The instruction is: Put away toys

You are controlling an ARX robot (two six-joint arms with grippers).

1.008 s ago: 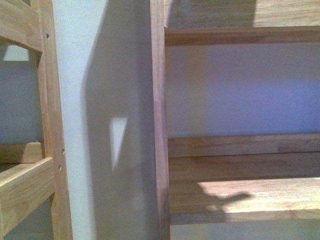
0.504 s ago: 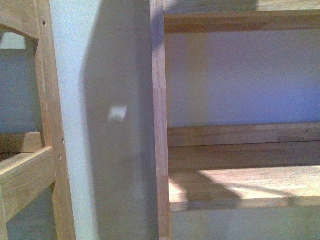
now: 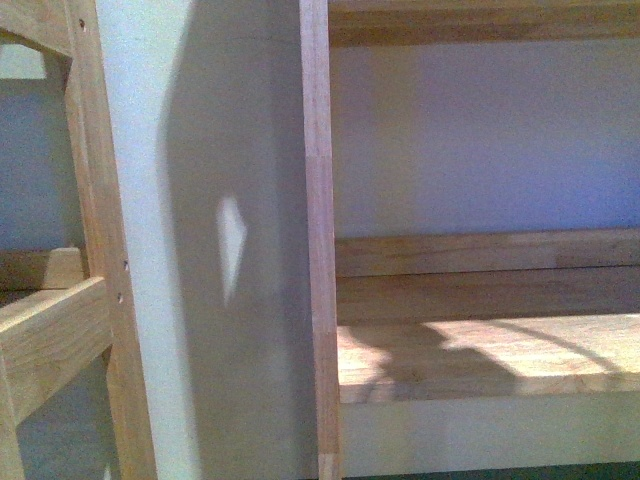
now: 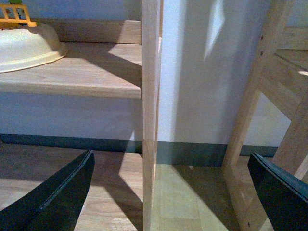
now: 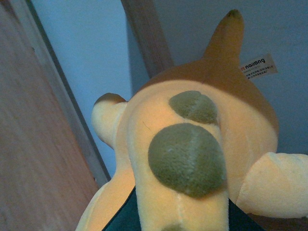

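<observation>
wooden shelf [image 3: 480,355] | cream bowl [image 4: 26,45] on shelf | white wall [image 3: 480,140]

Left gripper [image 4: 171,190]: two dark fingers [image 4: 53,197], spread wide apart, nothing between them. Wooden upright post [image 4: 150,110]: stood ahead, centred between the fingers. Wooden shelf [image 4: 82,72]: joined the post on one side, sunlit in part. Cream bowl [image 4: 26,45]: rested on the shelf, with an orange piece [image 4: 17,17] at its rim. Second wooden frame [image 4: 269,110]: stood beside. Wooden floor [image 4: 178,202]: lay below.

The left hand [image 4: 171,192] is hanging with its two dark fingers [image 4: 57,197] spread wide, gripping nothing. The right hand [image 5: 168,219] is clamping the plush animal [image 5: 192,159], its dark fingers barely showing beneath the toy's belly.
</observation>
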